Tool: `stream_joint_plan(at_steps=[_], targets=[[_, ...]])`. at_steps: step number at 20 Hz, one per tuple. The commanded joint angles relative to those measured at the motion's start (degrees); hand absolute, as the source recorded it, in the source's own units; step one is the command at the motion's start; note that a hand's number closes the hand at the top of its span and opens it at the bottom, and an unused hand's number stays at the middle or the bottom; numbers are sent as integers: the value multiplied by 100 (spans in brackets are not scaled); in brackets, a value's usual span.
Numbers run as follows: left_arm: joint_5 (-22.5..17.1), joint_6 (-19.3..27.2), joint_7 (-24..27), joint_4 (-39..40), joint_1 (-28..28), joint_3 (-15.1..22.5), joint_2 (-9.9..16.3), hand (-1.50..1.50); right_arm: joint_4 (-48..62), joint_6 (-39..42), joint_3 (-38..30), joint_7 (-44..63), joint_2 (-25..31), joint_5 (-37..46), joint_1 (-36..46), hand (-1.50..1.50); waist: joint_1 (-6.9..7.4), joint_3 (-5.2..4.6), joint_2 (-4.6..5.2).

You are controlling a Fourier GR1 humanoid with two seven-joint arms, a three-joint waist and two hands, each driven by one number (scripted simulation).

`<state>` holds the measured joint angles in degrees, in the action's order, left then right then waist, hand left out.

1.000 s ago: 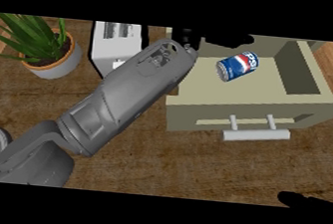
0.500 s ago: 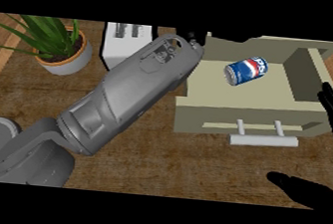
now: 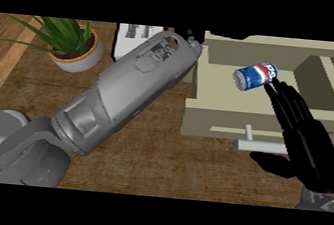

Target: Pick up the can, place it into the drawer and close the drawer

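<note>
The can (image 3: 256,76) is lying on its side inside the open drawer (image 3: 326,106), on the pale floor of it, with its long axis running slantwise, the silver top pointing to the lower left. The right hand (image 3: 301,141) is coming in from the lower right with fingers (image 3: 286,102) straight and spread open, holding nothing; its fingertips are reaching over the front wall of the drawer and are ending just beside the can, on the can's lower right. So the can is lying up and slightly left from this hand.

The left forearm (image 3: 123,98) is stretching up across the tabletop (image 3: 157,169) to the drawer's far left corner. Its hand (image 3: 193,36) is mostly hidden there, so I cannot tell how its fingers are standing. The right hand seems the nearer one to the can. The drawer handle (image 3: 260,145) is lying under the right palm, which I think matters for closing.
</note>
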<state>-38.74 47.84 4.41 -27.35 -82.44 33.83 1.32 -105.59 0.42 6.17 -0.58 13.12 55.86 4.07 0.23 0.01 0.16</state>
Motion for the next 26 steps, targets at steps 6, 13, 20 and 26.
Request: stream_joint_plan(at_steps=[6,13,20,26], targets=[[400,67,-1144,-1038,272,198,733,-150,2036,-1205,-289,-444,-372,350,735,-150,142,3,-51],[558,-18,-1277,-2181,1077,327,1278,-150,3614,-1838,-604,-380,-484,785,1650,-150,352,1,-53],[657,-238,-1841,-2641,1109,286,1917,-150,4846,-2521,-923,-646,-323,1072,2268,-150,311,7,-2],[647,-344,-1982,-3280,1578,221,2279,-150,5893,-3438,-1154,-615,-537,1334,3004,-150,422,10,37]])
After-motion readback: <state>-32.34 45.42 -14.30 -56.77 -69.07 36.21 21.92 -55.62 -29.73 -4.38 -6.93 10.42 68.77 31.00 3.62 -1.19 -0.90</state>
